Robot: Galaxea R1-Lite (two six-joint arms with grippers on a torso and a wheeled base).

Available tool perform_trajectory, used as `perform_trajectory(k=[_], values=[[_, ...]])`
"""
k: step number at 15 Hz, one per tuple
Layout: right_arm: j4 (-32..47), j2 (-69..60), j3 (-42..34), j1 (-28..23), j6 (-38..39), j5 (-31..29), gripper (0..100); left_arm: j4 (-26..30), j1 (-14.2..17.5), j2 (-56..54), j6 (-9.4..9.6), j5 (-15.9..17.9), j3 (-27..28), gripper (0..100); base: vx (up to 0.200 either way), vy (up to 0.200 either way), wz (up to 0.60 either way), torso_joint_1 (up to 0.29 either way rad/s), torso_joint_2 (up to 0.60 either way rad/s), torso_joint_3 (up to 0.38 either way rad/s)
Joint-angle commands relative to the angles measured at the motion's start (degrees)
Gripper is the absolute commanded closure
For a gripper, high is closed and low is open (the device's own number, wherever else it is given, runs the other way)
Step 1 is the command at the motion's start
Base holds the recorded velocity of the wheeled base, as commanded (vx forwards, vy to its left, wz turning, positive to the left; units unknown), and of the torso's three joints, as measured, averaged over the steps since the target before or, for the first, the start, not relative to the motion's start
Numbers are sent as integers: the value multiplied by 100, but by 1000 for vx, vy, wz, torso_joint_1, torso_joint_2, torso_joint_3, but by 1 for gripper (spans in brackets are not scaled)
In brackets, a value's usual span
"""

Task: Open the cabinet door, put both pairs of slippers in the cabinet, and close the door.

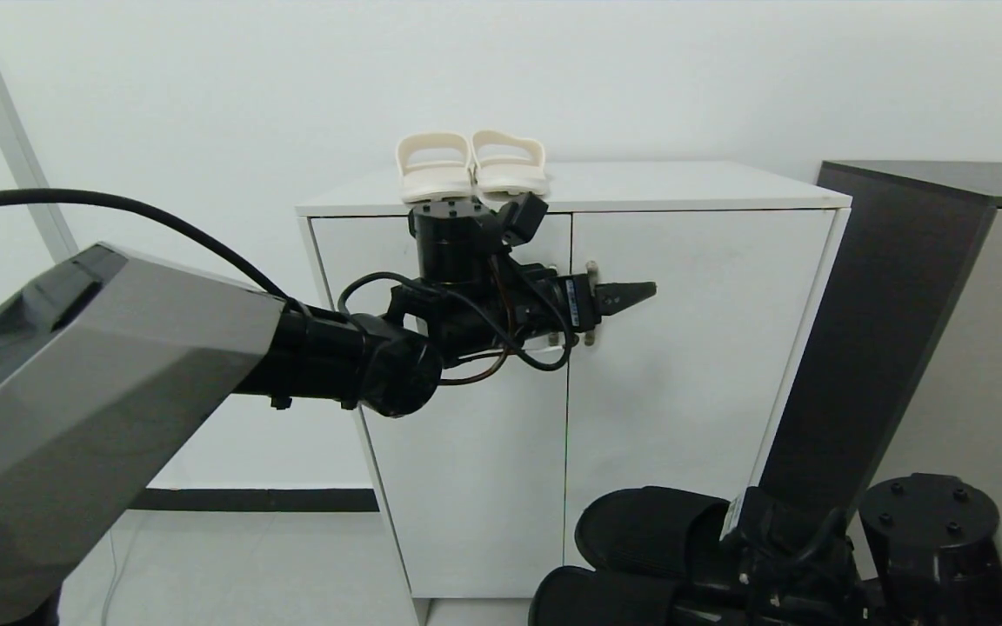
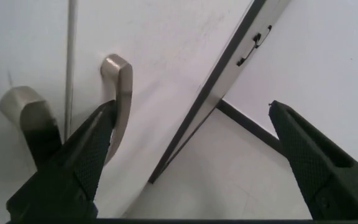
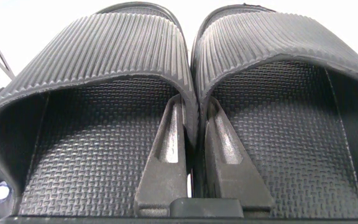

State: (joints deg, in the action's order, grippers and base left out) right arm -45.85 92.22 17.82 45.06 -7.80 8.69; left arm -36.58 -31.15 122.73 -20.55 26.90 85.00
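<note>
The white cabinet has both doors closed. Two metal handles sit beside the centre seam. My left gripper is open in front of the handles. In the left wrist view, one handle lies right by one fingertip of the left gripper; I cannot tell if they touch. The second handle is behind that finger. A cream pair of slippers rests on the cabinet top. My right gripper is shut on the touching inner walls of the black slippers, low in front of the right door.
A tall dark grey cabinet stands close against the white cabinet's right side. A white wall is behind, with a black skirting strip at floor level. Grey floor lies to the left of the cabinet.
</note>
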Motion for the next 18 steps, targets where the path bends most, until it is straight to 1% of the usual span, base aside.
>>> perform_trajectory(k=[1,3,8,10,13,16,18], values=[[-3,-2,-7,3,-2,10,100,20,-23,75,-1,-1,42,100,0,0,0,0,0,0],[-3,-11,-42,3,-11,1,100,29,-32,58,-1,-10,16,100,0,0,0,0,0,0],[-3,-64,-95,38,-20,36,100,-24,-32,-259,-1,-36,-564,100,0,0,0,0,0,0],[15,-126,-121,135,-20,36,100,-218,-76,-540,-1,-19,-1021,100,0,0,0,0,0,0],[15,-143,-139,153,-20,36,100,-464,-260,-971,-10,-54,-1619,100,0,0,0,0,0,0],[-3,-152,-147,161,-99,36,100,-499,-260,-1357,-1,-124,-2102,100,0,0,0,0,0,0],[-3,-152,-156,161,-107,27,100,-675,-252,-1560,-10,-124,-2357,100,0,0,0,0,0,0]])
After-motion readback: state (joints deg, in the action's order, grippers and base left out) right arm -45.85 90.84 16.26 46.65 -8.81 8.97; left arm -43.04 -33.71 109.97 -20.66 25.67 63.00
